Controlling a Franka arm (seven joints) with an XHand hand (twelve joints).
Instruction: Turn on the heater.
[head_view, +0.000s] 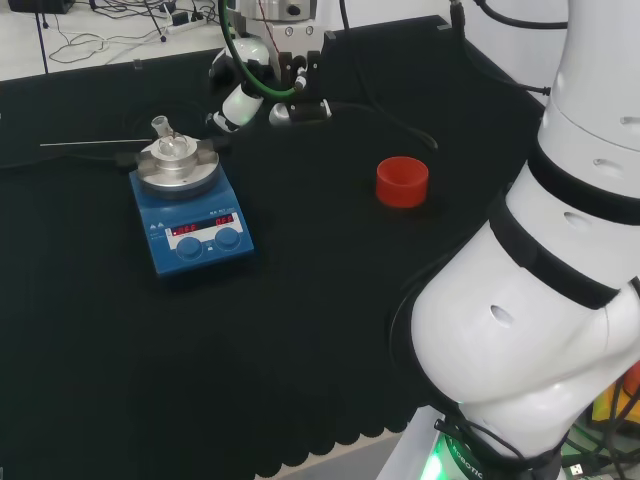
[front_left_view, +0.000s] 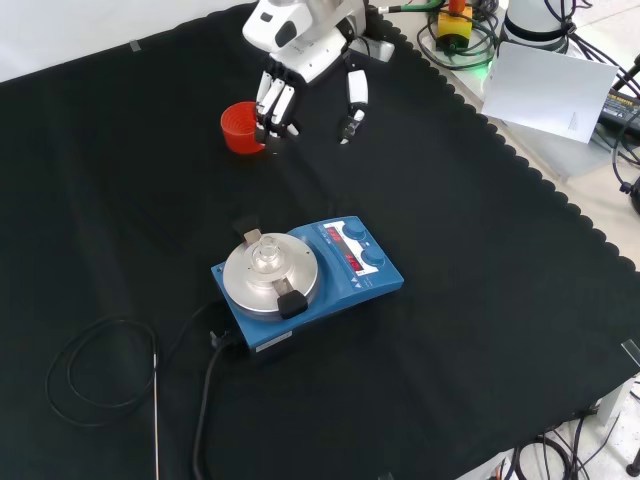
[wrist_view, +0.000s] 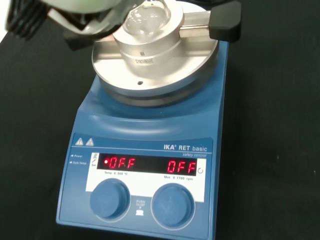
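Note:
The heater (head_view: 192, 222) is a blue hotplate with a round metal top, two blue knobs and two red lit displays on its front panel. A small clear flask (front_left_view: 264, 252) sits in a metal block on the plate. In the front view the heater (front_left_view: 335, 285) stands mid-cloth, and the hand (front_left_view: 300, 60) hangs well beyond it at the top. Its fingers (front_left_view: 275, 105) point down, relaxed, holding nothing. The wrist view looks down on the heater (wrist_view: 150, 145), its left knob (wrist_view: 109, 199) and its right knob (wrist_view: 173, 204) from some distance.
A red ribbed ring (front_left_view: 240, 128) stands just beside the fingers; in the head view this ring (head_view: 402, 182) is right of the heater. A thin metal probe (front_left_view: 156, 410) and a black cable (front_left_view: 75, 370) lie left of the heater. White equipment (head_view: 240, 100) stands at the far edge.

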